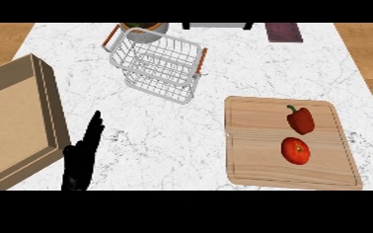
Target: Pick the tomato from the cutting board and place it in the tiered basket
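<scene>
A red tomato (295, 151) lies on the wooden cutting board (255, 148) at the lower right, just below a red bell pepper (300, 120). The white wire tiered basket (159, 64) with orange handles stands at the upper middle of the marble counter. My left hand (82, 155) rests open at the lower left, fingers straight and pointing up, far from both the tomato and the basket. My right hand does not show in the head view.
A wooden tray (25, 113) fills the left edge, close beside my left hand. Behind the basket stands a grey pot (146, 29). A dark red flat object (283, 31) and a dark appliance (217, 25) lie along the counter's far edge.
</scene>
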Tool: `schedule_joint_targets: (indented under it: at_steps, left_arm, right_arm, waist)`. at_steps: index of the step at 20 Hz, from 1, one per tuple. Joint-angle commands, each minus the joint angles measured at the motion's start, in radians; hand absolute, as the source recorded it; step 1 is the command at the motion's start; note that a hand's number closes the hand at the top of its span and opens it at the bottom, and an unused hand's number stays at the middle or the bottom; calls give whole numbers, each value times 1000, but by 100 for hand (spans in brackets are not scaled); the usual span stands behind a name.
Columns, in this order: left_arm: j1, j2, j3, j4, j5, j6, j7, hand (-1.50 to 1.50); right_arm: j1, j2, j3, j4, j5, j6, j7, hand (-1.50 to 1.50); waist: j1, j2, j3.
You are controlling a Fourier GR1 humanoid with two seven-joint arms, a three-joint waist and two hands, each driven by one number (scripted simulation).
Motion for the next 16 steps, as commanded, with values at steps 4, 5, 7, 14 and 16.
schedule_joint_targets:
  at_steps: [4, 5, 7, 14, 16]
  left_arm:
    - [-54, -9, -9, 5, -12, -10, 21, 0]
    - [-23, -26, -25, 24, -23, -4, -11, 0]
    - [-53, 2, 2, 24, -14, -17, 14, 0]
    - [-54, 0, 22, 76, 2, -62, -19, 0]
    - [-55, -34, -2, 49, -22, -15, 22, 0]
  right_arm:
    - [103, -92, 103, -148, 335, 159, 400, -150]
    - [102, -98, 100, -186, 379, 184, 467, -150]
    - [14, -103, 89, -242, 465, 235, 619, -150]
    - [-305, -22, 282, -118, 763, 424, 904, -150]
    - [-385, 24, 314, 16, 843, 435, 898, -150]
  waist:
    - [35, 11, -2]
    - [37, 10, -2]
    - [48, 10, 0]
    - [34, -2, 3]
    - [30, -5, 5]
